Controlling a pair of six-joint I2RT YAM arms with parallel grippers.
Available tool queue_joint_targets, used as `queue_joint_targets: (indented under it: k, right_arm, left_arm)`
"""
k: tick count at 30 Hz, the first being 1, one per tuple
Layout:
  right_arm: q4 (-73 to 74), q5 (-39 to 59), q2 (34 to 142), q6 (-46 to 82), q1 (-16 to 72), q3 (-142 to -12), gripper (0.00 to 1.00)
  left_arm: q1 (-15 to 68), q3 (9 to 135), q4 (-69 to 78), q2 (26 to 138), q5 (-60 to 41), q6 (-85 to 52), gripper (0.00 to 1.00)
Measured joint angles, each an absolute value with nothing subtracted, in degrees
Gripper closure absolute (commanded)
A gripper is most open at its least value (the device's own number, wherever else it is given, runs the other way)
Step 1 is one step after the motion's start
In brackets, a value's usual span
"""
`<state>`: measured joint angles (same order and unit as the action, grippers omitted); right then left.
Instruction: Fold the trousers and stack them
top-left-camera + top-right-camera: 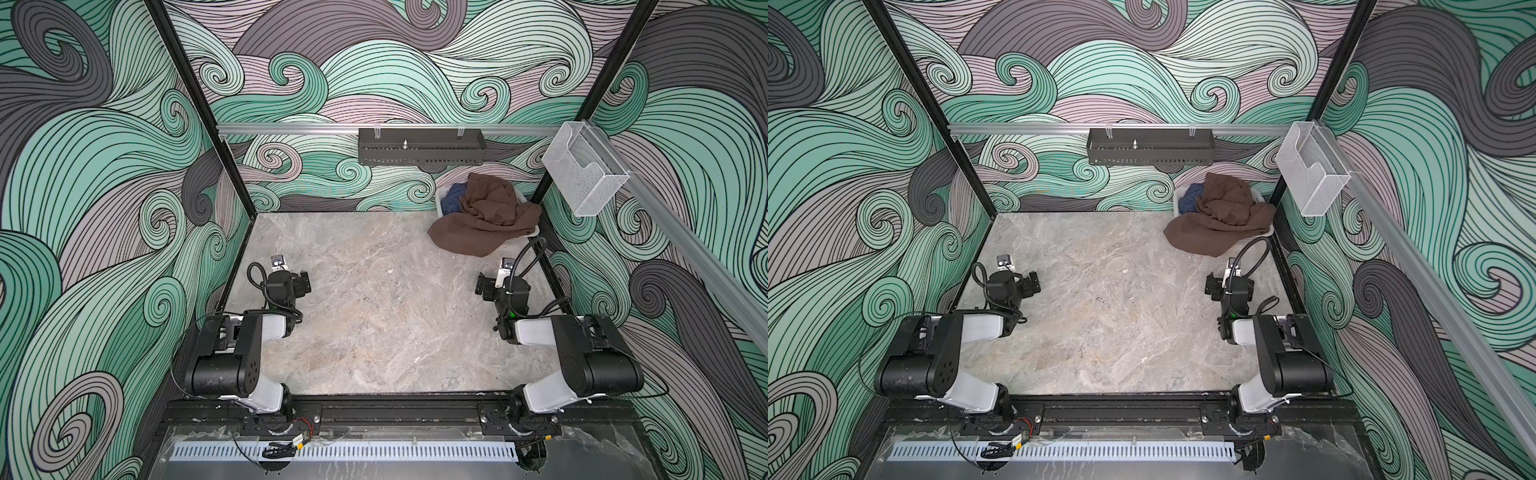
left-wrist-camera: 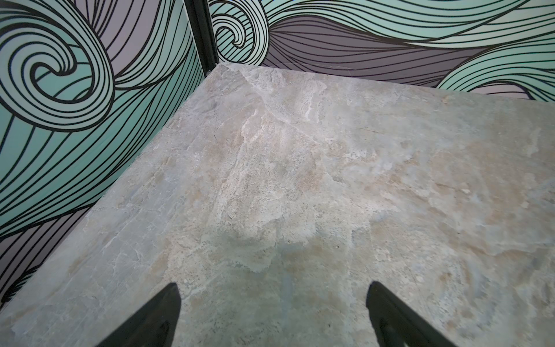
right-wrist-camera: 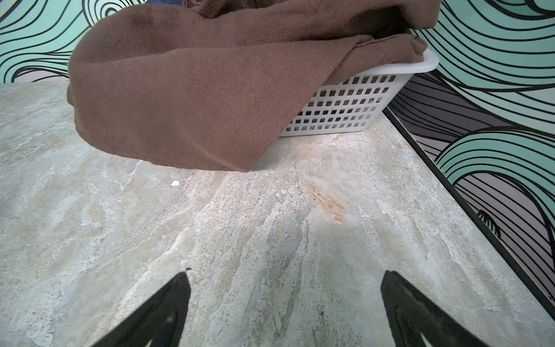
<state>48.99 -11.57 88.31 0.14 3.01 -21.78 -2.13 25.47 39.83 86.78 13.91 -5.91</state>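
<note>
Both pairs of fingers are spread wide: the left fingers (image 2: 156,315) and the right fingers (image 3: 162,309) are each parted over bare counter (image 3: 270,228), and nothing is gripped between them.

Ahead of the right fingers, well beyond their tips, the trousers (image 3: 195,99) are heaped in a white basket (image 3: 345,105). A broad brown flap is draped over the basket's near rim and down onto the counter. The flap is spread toward the right fingers and toward the counter's middle. The rest is bunched up in the basket beside a blue garment (image 1: 455,199). No waistband or hem can be made out, so the long axis of the trousers cannot be told. They are well apart from the left fingers, across the counter.

A small white speck (image 3: 175,183) is seen on the counter between the right fingers and the flap's lower edge.

To the outer side of the right fingers, the counter is bounded by a black frame edge (image 3: 450,180) and the patterned wall. The basket is set close to that edge. Ahead of the left fingers, open counter runs to a corner post (image 2: 201,33). The widest open room is between the two pairs of fingers.
</note>
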Motion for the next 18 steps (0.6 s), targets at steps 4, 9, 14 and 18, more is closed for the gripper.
queue_joint_targets:
  k: [4,9,14,18]
  right_arm:
    - [48.99,-11.57,88.31,0.14,3.01,-21.78,0.01]
    - [48.99,-11.55,88.31,0.16,2.98,-21.78,0.0]
    - [47.68,-12.1,87.2,0.21,3.01,-21.8,0.01]
    - [27.75,-17.37,73.01,6.55,3.51,-27.92,0.03]
  left_arm:
    - [-2.13,25.47,39.83,86.78,13.91,-5.91,0.01]
    - [-2.13,25.47,39.83,86.78,13.91,-5.89,0.05]
    - [-2.11,25.45,38.89,86.19,14.98,-5.76,0.09]
    - [-0.51,28.4,25.43,77.43,20.21,-8.27,0.09]
